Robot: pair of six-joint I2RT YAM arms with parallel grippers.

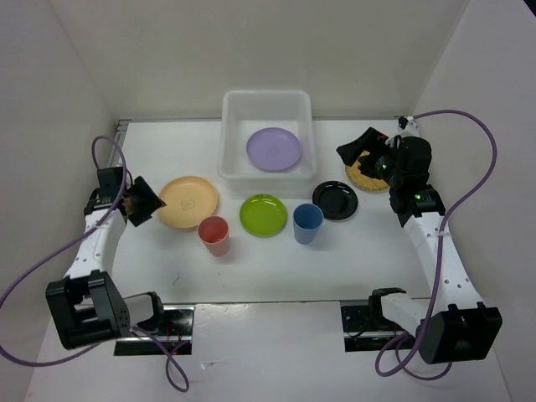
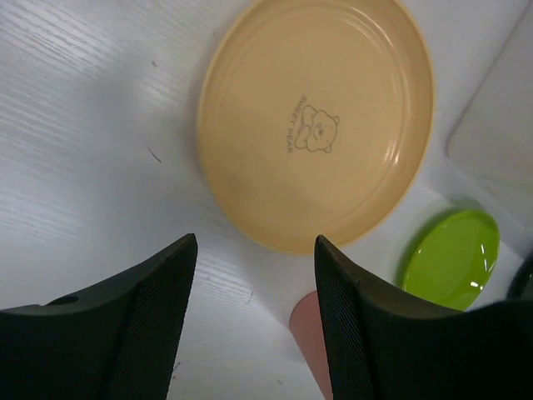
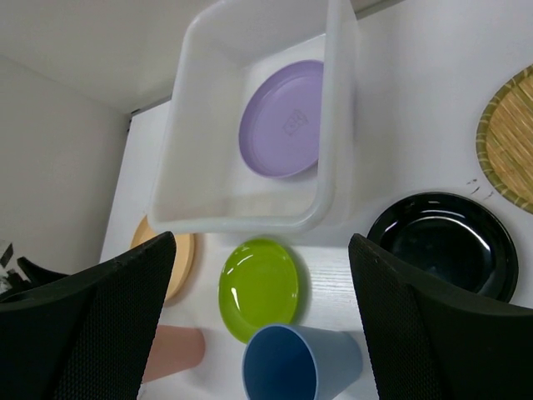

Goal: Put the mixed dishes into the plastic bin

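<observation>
The plastic bin (image 1: 266, 95) stands at the back centre with the lavender plate (image 1: 274, 149) inside. In front lie the peach plate (image 1: 188, 201), lime plate (image 1: 263, 214) and black plate (image 1: 336, 200), with the red cup (image 1: 213, 235) and blue cup (image 1: 307, 223) upright. The tan woven disc (image 1: 368, 178) lies at the right, partly hidden under my right gripper (image 1: 360, 146), which is open and empty above it. My left gripper (image 1: 144, 201) is open and empty beside the peach plate's (image 2: 316, 125) left edge. The right wrist view shows the bin (image 3: 250, 221) and blue cup (image 3: 291, 367).
White walls enclose the table on the left, back and right. Purple cables loop from both arms. The red cup (image 2: 308, 333) sits just by my left gripper's right finger. The black plate (image 3: 441, 242) and woven disc (image 3: 510, 137) lie right of the bin.
</observation>
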